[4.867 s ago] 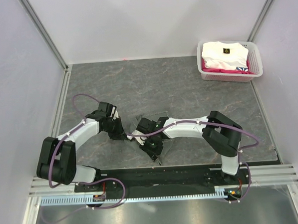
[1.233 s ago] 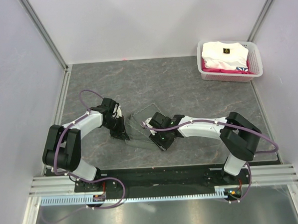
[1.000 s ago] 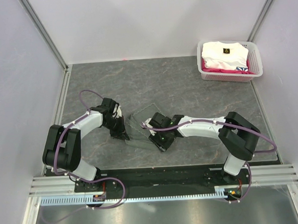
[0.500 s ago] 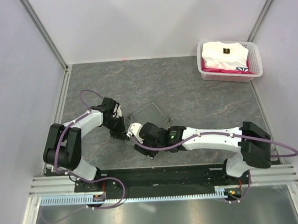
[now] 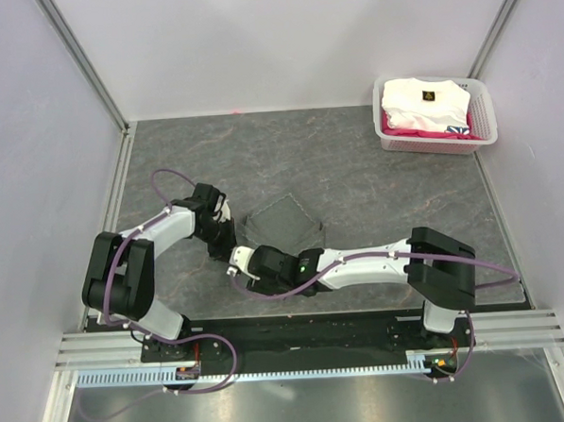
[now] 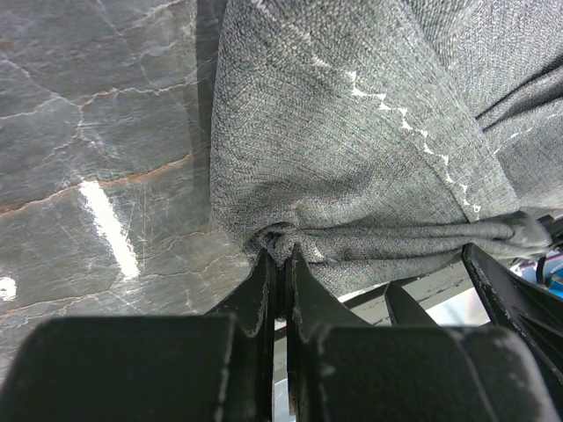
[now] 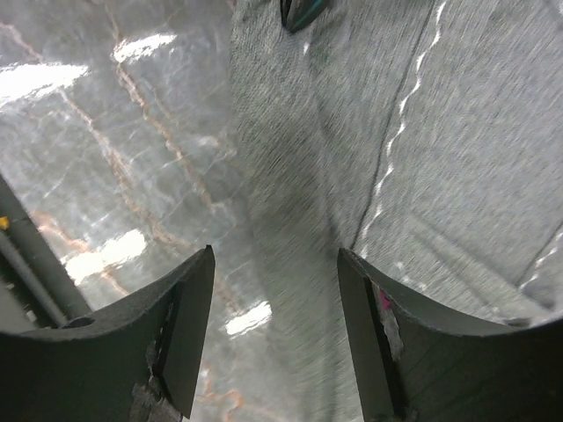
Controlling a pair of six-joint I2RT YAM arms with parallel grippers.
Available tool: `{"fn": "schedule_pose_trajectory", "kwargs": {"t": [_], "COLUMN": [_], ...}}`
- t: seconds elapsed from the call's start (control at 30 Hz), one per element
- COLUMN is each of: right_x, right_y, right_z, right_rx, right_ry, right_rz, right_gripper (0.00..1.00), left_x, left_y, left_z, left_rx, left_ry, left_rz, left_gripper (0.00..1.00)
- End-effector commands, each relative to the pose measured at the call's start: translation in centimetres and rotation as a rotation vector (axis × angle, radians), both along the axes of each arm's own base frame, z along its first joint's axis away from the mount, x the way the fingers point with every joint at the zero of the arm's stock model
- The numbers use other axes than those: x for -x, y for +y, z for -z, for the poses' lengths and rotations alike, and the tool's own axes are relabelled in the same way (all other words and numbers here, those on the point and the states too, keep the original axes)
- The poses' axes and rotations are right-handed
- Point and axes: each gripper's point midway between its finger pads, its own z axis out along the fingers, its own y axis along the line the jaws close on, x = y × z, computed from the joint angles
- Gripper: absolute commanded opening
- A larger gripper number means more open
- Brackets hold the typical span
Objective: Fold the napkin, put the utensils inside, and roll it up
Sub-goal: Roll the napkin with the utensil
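Observation:
The grey-green napkin (image 5: 281,225) lies folded on the tabletop, its pale zigzag hem showing in both wrist views. My left gripper (image 5: 224,242) is shut on a bunched corner of the napkin (image 6: 352,132), its tips (image 6: 281,255) pinching the cloth just above the table. My right gripper (image 5: 237,261) reaches across to the napkin's near-left edge, just in front of the left gripper. Its jaws (image 7: 275,255) stand open over the edge of the napkin (image 7: 422,132), with nothing between them. The utensils are out of view.
A white basket (image 5: 485,115) holding a white folded garment (image 5: 423,100) stands at the back right corner. The right arm (image 5: 379,263) stretches low across the near table. White walls and metal rails close in the table.
My right gripper has opened and turned by the napkin's near-left edge. The napkin now lies flatter. The left gripper has kept its grip in place.

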Motion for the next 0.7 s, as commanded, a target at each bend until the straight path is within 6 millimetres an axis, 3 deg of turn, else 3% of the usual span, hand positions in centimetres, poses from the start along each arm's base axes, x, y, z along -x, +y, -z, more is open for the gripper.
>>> {"fn": "schedule_pose_trajectory", "kwargs": {"t": [0.0,0.27,0.4,0.6,0.67], "right_x": [-1.6,-2.4,-2.5,0.9,2.1], "right_y": [2.0,1.3,0.7,0.5,0.1], "right_z": [-1.4,1.1,2.0,3.7,4.5], "right_rx": [-0.028,0.021,0.031,0.059,0.068], "right_ry": [-0.090,-0.038,0.041,0.257,0.330], "right_rz": [-0.031,-0.039,-0.058,-0.141,-0.148], "right_gripper": [0.66,0.65,0.53,0.31,0.29], "left_x": [-0.3,-0.5,-0.4,-1.4,-2.0], "left_y": [-0.1,-0.2,-0.2,-0.2,-0.1], "left_z": [-0.4,-0.6,-0.6,-1.6,-2.5], "left_rx": [0.009,0.017,0.018,0.015,0.008], "left_ry": [0.003,-0.006,-0.010,-0.063,-0.103], "left_rz": [0.021,0.032,0.042,0.028,0.014], "left_gripper": [0.02,0.02,0.02,0.03,0.13]}}
